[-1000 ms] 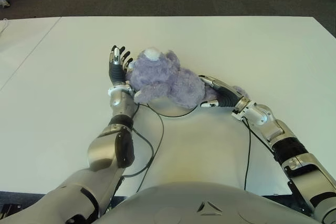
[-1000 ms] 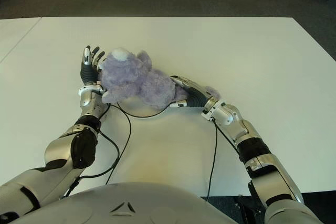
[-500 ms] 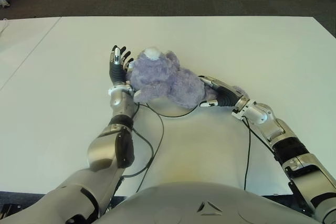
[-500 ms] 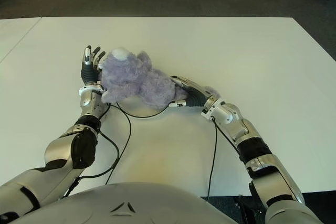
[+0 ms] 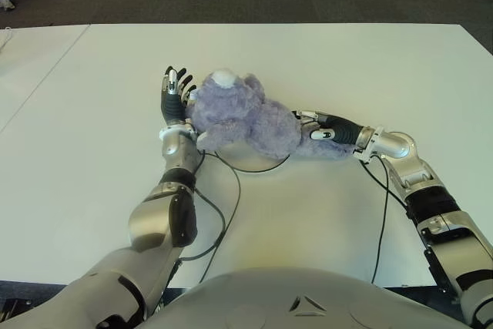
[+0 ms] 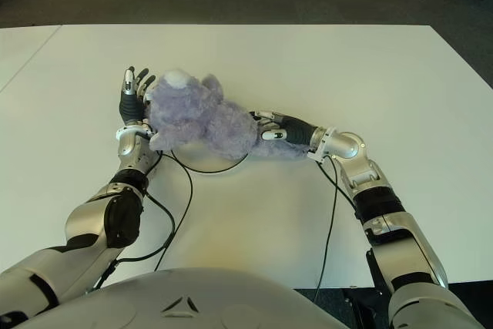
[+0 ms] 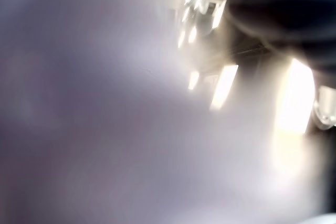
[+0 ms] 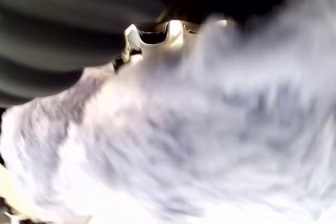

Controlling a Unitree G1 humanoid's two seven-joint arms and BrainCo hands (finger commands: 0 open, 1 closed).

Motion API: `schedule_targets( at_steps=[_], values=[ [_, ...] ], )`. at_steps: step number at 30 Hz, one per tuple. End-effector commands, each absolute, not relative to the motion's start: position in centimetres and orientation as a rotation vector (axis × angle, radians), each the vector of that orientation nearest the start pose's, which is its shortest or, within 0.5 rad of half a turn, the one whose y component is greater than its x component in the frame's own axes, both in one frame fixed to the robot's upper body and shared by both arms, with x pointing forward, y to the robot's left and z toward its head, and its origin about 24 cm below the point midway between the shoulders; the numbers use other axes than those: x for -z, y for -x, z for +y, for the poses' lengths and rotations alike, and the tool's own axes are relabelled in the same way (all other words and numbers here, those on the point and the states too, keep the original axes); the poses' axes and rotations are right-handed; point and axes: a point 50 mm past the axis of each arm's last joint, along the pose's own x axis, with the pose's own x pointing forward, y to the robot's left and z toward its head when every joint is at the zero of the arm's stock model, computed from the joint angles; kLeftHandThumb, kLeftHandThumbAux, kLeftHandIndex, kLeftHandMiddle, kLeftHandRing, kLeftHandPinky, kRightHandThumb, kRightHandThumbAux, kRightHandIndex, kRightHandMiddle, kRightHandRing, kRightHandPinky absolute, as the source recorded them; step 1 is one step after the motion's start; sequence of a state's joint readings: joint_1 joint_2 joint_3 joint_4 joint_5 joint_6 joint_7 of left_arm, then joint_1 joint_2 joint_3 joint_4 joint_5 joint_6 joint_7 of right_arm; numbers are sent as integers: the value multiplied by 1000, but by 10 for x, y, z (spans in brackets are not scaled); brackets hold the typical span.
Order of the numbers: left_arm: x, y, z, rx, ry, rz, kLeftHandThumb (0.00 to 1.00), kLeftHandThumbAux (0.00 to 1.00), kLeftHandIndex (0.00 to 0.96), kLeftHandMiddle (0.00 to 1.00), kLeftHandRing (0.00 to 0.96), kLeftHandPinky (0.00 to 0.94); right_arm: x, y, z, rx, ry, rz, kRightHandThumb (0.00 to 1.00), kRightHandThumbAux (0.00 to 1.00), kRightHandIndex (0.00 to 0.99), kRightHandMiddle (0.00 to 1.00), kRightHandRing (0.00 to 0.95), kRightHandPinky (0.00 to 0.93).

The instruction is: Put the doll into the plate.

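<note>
Both hands (image 5: pixel 174 102) flanking doll (image 5: pixel 246 117), plate (image 5: pixel 258 163) beneath

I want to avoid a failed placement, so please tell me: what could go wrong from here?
The doll lies only partly over the plate; its right end hangs past the rim onto the table, so it may slide off. The right hand and left hand both touch the plush and could drag it when they pull away.
</note>
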State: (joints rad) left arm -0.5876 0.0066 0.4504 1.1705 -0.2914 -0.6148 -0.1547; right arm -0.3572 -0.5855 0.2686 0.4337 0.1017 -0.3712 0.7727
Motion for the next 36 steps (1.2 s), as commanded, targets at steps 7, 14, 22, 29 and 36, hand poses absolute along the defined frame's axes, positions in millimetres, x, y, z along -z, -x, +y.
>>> schedule_targets(
  at_steps=[7,14,22,29,36],
  values=[
    [113,-203,174,-351,438,434,0,361,21,200,230,244,-104,-289,-195,-1030,311,-111,0,211,0,0,0,0],
    [112,-204,172,-334,448,414,0,340,16,191,220,239,-104,-295,-204,-987,286,-133,17,202,0,0,0,0],
    [111,-204,171,-341,492,396,0,338,9,185,221,253,-103,-295,-211,-941,283,-149,28,209,0,0,0,0],
    [111,-205,170,-341,496,395,0,336,6,183,223,273,-104,-296,-214,-893,277,-174,25,238,0,0,0,0],
    [111,-205,171,-341,484,404,0,335,6,185,230,275,-111,-297,-222,-860,218,-208,10,283,0,0,0,0]
  ],
)
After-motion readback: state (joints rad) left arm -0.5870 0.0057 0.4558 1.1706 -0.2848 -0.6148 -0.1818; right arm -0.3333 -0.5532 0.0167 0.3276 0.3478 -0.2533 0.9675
